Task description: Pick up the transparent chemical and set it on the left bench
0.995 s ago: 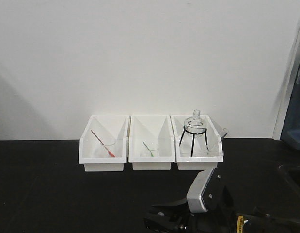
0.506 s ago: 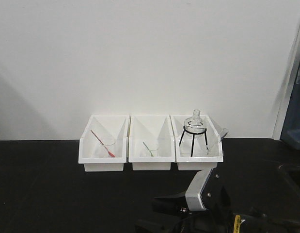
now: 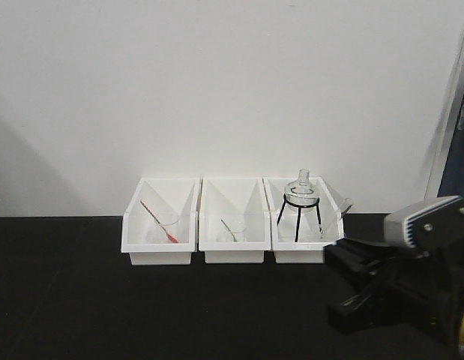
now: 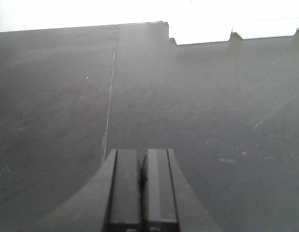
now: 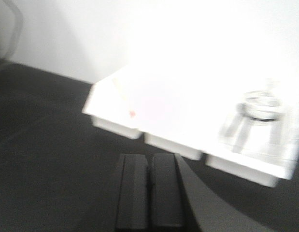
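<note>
On the black desk [image 3: 82,300], the transparent chemical [image 3: 344,204] leans in the bin [image 3: 306,251] at three o'clock, probably light and soft, best held mid-stem, while both the right claw [image 5: 149,193] and the left claw [image 4: 140,193] are pressed together, empty.

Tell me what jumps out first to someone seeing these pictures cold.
Three white bins stand in a row against the pale wall on the black countertop. The right bin holds the showiest piece, a round glass flask perched on a black tripod stand, while a red pipette leans in a beaker in the left bin. The right arm looms dark at the lower right.
</note>
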{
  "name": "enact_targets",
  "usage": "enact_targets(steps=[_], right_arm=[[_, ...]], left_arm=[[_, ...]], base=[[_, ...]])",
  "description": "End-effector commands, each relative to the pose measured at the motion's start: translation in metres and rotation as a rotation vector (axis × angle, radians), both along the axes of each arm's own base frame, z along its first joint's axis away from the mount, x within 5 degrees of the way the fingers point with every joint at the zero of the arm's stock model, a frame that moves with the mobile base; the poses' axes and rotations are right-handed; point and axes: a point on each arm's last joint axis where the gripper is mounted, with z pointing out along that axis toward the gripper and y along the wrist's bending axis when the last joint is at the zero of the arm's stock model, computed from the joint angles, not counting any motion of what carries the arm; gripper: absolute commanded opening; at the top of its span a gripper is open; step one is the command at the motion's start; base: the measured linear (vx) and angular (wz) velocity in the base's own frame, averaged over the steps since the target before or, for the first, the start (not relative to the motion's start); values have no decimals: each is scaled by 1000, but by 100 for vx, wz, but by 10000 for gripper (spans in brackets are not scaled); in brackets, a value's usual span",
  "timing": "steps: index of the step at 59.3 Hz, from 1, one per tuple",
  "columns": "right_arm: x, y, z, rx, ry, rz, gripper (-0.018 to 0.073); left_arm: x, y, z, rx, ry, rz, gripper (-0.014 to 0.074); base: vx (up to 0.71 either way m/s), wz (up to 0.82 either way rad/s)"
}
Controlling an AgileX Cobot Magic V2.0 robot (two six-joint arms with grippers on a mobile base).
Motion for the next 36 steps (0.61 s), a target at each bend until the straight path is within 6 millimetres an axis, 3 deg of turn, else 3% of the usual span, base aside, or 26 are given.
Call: enact_targets(steps=[1,15,36], right_arm=[[-19,-18,30,-17,-82,-98,-13],[-55,-47,53,-20,-141,-257,-8],[-75,-55,65,23,-206,-262,-8]], left_arm=[[-1,0,3,-14,-81,-1,-4],[-1,0,3,-14,-81,-1,-4],[-1,0,3,-14,-81,-1,-4]], base=[[0,0],[0,0],[0,0]])
